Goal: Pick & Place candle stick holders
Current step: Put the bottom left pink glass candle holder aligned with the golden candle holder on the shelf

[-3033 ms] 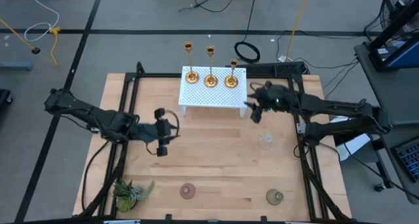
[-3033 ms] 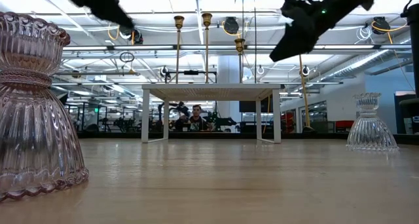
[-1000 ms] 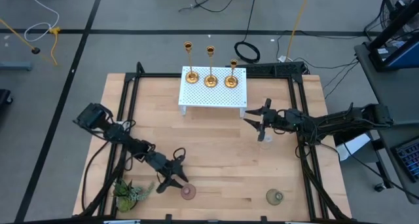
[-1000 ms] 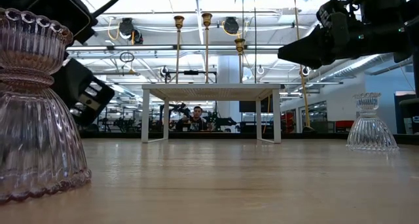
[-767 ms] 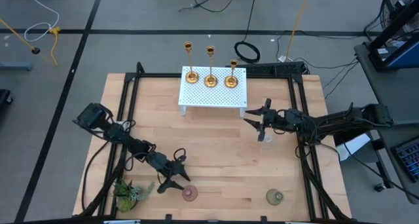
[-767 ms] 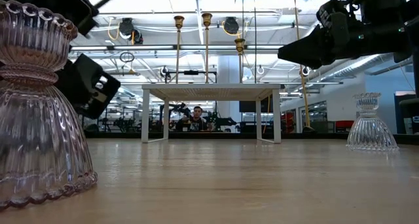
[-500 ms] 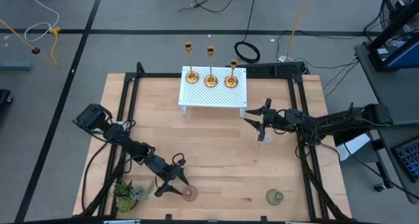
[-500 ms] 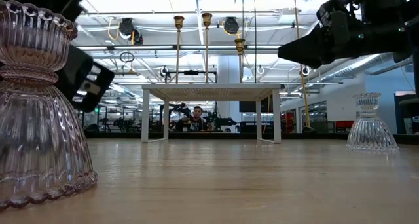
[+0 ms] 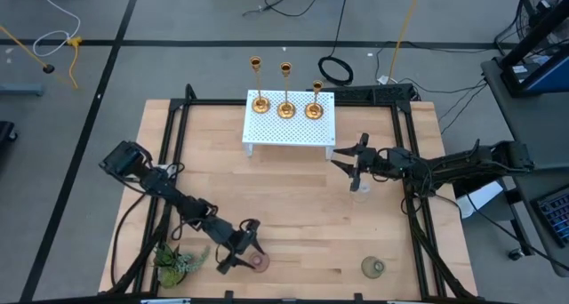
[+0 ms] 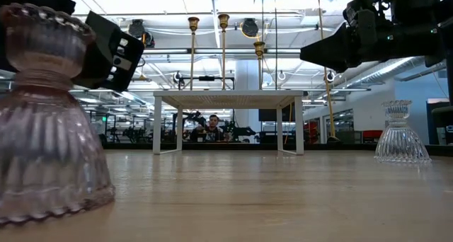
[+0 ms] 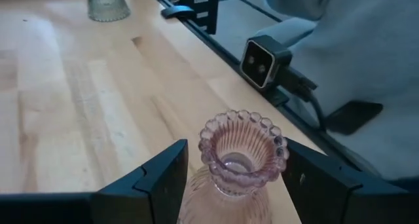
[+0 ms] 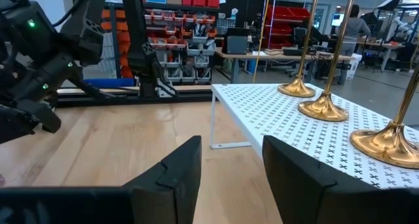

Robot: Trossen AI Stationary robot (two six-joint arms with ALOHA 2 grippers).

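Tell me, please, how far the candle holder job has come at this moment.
Done: three gold candlesticks stand on the white rack. In hand: the left end effector is open around the pink holder, not gripping. Left: the clear holder, under the right end effector, and the green holder.

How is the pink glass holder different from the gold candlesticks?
The pink glass holder is short, squat and ribbed, while the gold candlesticks are tall, slim and shiny.
The pink glass holder stands on the wooden table near its front edge; the gold candlesticks stand in a row on the white rack at the back.
The left hand is open around the pink holder; no hand is at the candlesticks.
All stand upright.
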